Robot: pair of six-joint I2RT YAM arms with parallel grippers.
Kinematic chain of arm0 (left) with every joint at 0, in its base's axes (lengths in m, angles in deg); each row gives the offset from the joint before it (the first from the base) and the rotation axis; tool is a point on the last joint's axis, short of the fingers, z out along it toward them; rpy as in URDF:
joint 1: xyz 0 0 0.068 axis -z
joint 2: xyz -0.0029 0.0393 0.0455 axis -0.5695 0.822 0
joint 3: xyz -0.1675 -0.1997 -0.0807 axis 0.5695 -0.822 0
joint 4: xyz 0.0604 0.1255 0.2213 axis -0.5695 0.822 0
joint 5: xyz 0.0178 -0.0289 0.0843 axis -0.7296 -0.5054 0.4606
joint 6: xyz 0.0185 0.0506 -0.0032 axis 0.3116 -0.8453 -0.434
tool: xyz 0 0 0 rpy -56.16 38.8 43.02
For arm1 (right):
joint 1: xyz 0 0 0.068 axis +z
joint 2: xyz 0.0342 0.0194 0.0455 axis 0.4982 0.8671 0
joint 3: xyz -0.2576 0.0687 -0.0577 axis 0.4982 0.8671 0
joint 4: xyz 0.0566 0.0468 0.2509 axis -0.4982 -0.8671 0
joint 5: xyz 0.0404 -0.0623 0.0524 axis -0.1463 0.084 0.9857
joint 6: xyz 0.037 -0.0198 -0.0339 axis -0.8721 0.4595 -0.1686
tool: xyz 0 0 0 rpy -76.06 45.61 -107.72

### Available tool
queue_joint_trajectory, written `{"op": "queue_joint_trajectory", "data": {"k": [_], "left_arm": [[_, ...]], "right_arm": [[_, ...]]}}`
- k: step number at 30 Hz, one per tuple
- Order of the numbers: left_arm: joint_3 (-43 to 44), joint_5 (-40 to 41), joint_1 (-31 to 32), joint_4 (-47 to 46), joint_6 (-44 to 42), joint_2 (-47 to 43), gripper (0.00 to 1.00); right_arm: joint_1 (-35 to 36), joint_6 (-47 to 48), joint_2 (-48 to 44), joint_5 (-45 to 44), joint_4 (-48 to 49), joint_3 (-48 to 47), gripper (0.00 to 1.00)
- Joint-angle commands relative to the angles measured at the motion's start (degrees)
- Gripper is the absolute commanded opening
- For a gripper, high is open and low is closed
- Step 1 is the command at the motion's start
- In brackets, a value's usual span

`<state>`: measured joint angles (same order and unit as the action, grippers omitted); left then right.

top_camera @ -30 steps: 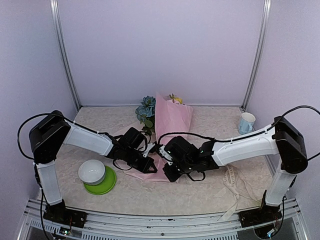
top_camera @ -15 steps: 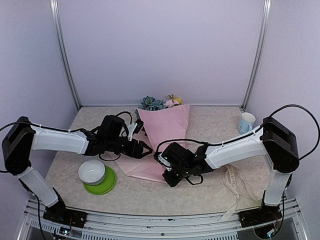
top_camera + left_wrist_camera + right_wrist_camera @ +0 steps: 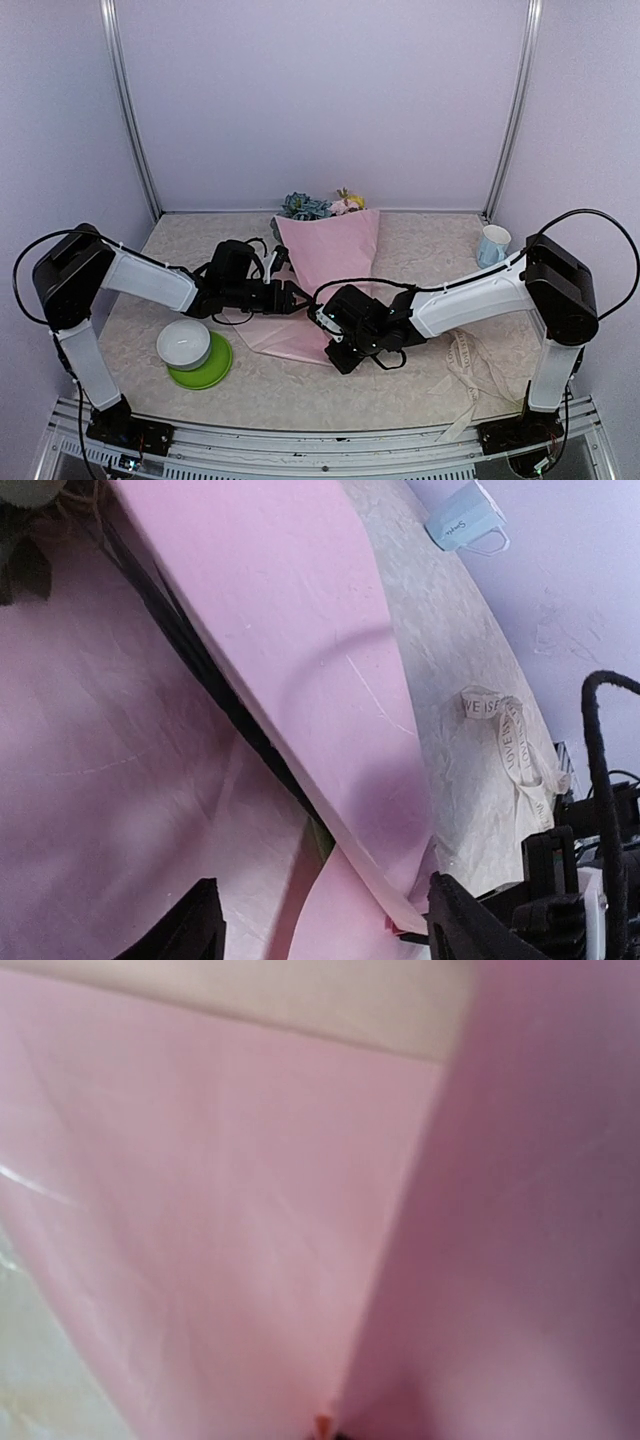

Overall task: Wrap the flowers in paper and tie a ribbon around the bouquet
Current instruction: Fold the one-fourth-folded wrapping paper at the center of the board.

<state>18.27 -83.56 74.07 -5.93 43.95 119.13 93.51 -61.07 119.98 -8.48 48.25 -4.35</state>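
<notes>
At the middle of the table [image 3: 430, 250], I see the paper [image 3: 335, 255] lying with one flap folded over the flowers [image 3: 305, 207]. Their blue, pink and yellow heads show at its 12 o'clock end.

My left gripper [image 3: 297, 298] hovers at the paper's 9 o'clock edge. Its jaws are spread wide with nothing gripped between them. Through its wrist camera I can make out dark stalks [image 3: 205, 665] running under the folded flap, over the lower pink layer.

My right gripper [image 3: 335, 352] sits at the paper's 6 o'clock corner. Its jaws are closed and, as far as I can judge, pinching the sheet there; its own camera shows little but pink, with a crease running down toward the fingers.

The ribbon [image 3: 465, 360] lies loose on the table at 4 o'clock from the paper, well apart from both grippers. A pale blue mug [image 3: 492, 245] stands at 2 o'clock. A white bowl [image 3: 183, 343] rests on a green plate [image 3: 212, 373] at 8 o'clock.
</notes>
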Motion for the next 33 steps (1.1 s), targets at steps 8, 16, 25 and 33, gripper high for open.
{"op": "queue_joint_trajectory", "data": {"k": [8, 16, 25, 33], "left_arm": [[4.2, -4.6, -0.5, -6.2, 3.7, 3.4, 0.37], [4.8, -0.1, -0.6, -1.5, 0.8, 3.0, 0.0], [1.3, 2.4, -3.7, -1.1, -1.7, 5.5, 0.0], [-2.0, -0.1, -4.5, -5.9, 0.7, 7.9, 0.0]], "right_arm": [[1.2, 1.1, 1.2, 0.6, -2.2, -0.2, 0.0], [1.7, 1.4, 1.3, 0.1, -3.0, -1.1, 0.09], [1.9, 1.6, -7.7, 3.2, -6.0, -4.1, 0.54], [-10.6, -7.5, -20.2, 15.9, 0.5, 9.2, 0.77]]}}
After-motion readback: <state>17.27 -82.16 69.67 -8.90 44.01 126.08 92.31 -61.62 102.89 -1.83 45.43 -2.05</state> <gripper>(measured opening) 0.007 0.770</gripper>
